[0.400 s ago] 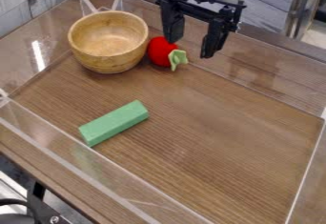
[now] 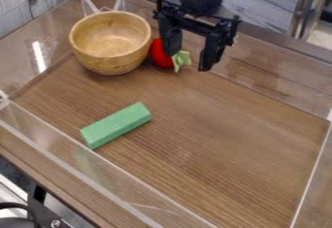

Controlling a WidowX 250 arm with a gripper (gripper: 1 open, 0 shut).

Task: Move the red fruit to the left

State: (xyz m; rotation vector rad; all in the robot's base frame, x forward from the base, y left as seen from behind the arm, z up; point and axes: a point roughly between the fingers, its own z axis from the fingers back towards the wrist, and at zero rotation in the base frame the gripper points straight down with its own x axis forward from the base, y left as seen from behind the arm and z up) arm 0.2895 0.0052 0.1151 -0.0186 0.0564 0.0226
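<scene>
The red fruit (image 2: 161,52) lies on the wooden table just right of the wooden bowl, its green leafy cap (image 2: 183,60) pointing right. My black gripper (image 2: 191,49) points straight down over it, open. Its left finger stands in front of the fruit's middle and its right finger is to the right of the cap, so part of the fruit is hidden. I cannot tell whether the fingers touch it.
A wooden bowl (image 2: 109,42) sits at the back left, close to the fruit. A flat green block (image 2: 116,125) lies in the front left part of the table. Clear plastic walls (image 2: 52,164) ring the table.
The gripper has shifted slightly left and come lower, so its fingers now straddle the fruit's cap end. The fruit, bowl and block have not moved.
</scene>
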